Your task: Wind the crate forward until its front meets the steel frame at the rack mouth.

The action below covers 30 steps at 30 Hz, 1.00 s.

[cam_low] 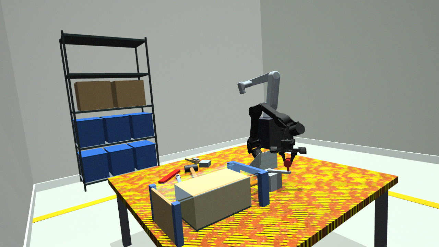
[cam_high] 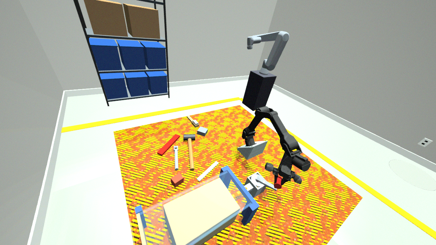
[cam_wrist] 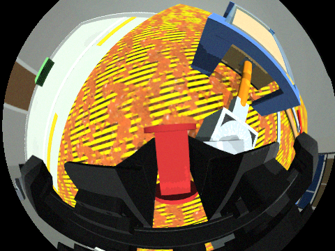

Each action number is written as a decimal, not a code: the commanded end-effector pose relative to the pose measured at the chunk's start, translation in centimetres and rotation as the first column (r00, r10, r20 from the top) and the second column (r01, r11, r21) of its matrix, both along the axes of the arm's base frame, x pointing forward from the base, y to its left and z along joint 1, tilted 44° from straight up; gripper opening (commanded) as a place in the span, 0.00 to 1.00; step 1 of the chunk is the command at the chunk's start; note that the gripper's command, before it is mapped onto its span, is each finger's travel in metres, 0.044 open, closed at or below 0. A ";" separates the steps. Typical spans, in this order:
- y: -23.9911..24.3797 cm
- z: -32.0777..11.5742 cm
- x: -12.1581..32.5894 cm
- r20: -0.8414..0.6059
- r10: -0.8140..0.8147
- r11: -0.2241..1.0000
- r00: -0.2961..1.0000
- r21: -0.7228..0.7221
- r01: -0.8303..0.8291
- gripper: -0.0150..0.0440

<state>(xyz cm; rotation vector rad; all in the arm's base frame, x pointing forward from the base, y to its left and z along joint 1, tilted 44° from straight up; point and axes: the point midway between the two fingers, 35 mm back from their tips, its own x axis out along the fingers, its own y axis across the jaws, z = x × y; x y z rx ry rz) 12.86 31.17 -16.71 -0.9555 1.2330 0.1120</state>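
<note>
My gripper (cam_high: 278, 180) (cam_low: 287, 161) (cam_wrist: 170, 141) is shut on the red grip of the winch handle. The handle's pale arm (cam_high: 268, 184) (cam_low: 278, 171) reaches from the grip to the top of the grey winch (cam_high: 258, 189) (cam_low: 275, 183) (cam_wrist: 233, 133). The key end is not visible. The tan crate (cam_high: 201, 205) (cam_low: 221, 196) sits flat in the clear-panelled cubby. A small gap shows between its front and the blue steel frame (cam_high: 240, 186) (cam_low: 263, 188) (cam_wrist: 258, 50). An orange strap (cam_low: 254, 183) (cam_wrist: 246, 78) runs between winch and crate.
A grey wedge-shaped block (cam_high: 254, 150) (cam_low: 265, 160) stands by the arm's base, behind the winch. A mallet (cam_high: 190, 152), wrench (cam_high: 176, 158), red bar (cam_high: 168, 144), white bar (cam_high: 207, 171) and red block (cam_high: 177, 180) lie left of the winch.
</note>
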 end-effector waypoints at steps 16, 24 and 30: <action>-2.0 1.1 -2.9 -0.024 0.000 1.000 1.000 -0.022 -0.001 0.25; -2.6 1.7 -3.6 -0.024 0.000 1.000 1.000 -0.023 -0.001 0.25; -3.2 2.2 -4.0 -0.025 0.000 1.000 1.000 -0.023 -0.001 0.25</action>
